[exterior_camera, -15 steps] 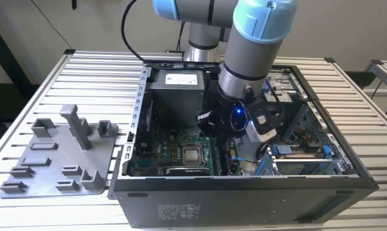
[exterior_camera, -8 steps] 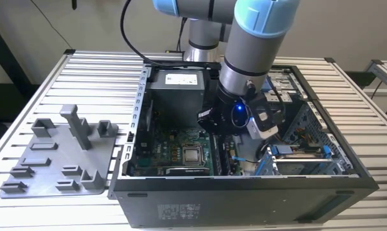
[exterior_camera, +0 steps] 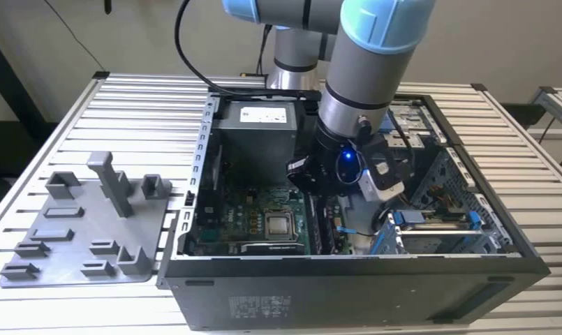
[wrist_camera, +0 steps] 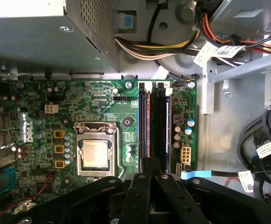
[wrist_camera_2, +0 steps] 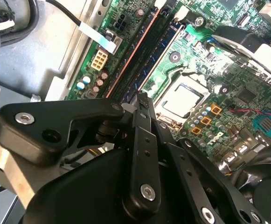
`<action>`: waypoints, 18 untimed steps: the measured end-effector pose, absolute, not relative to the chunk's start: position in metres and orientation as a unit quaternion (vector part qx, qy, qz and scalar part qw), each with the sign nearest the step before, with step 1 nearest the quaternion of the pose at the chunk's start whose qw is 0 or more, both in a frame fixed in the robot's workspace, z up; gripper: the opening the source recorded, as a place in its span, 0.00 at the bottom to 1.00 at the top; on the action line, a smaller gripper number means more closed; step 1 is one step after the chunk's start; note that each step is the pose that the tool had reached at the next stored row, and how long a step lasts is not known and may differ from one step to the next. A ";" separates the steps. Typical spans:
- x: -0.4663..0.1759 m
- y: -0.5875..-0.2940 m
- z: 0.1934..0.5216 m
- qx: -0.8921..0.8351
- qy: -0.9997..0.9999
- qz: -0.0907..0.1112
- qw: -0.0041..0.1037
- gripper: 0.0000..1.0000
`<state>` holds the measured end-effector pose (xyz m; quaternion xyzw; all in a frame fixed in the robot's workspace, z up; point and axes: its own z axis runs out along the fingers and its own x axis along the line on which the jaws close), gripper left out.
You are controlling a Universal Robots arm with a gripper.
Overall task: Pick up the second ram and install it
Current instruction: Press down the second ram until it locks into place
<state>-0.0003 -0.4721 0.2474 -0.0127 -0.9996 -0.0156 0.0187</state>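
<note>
- you are at the install step: the gripper [wrist_camera: 149, 175] is down inside the open computer case [exterior_camera: 355, 269], right over the long slots [wrist_camera: 143, 126] on the green motherboard [wrist_camera: 102, 102].
- the fingers [wrist_camera: 137, 186] are pulled close together, with just a thin gap, and they hold nothing.
- in the first wrist view a thin dark stick runs along the slots, just beside the blue one. i cannot tell if it is seated in a slot or just above it.
- my guess for this step: a ram stick has to sit straight along its slot, then get an even push down. a tilt could jam it.
- in the case you have the motherboard on the floor, the shiny square chip socket [wrist_camera: 94, 154] near the slots, a grey power box [exterior_camera: 257, 132] at the far end, and bunches of cables [wrist_camera: 172, 46].
- the grey tray [exterior_camera: 76, 230] with its upright posts sits on the table on the exterior view's left, outside the case and well apart from the gripper.
</note>
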 end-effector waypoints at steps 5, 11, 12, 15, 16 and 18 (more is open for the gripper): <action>0.000 -0.472 0.248 -0.013 -1.000 -0.016 0.019 0.11; 0.000 -0.472 0.249 -0.010 -1.000 -0.016 0.019 0.11; 0.000 -0.472 0.249 -0.007 -1.000 -0.016 0.019 0.11; 0.000 -0.472 0.249 0.007 -1.000 -0.015 0.019 0.11; 0.000 -0.472 0.249 0.013 -1.000 -0.015 0.019 0.11; -0.001 -0.472 0.249 0.024 -0.999 -0.015 0.019 0.11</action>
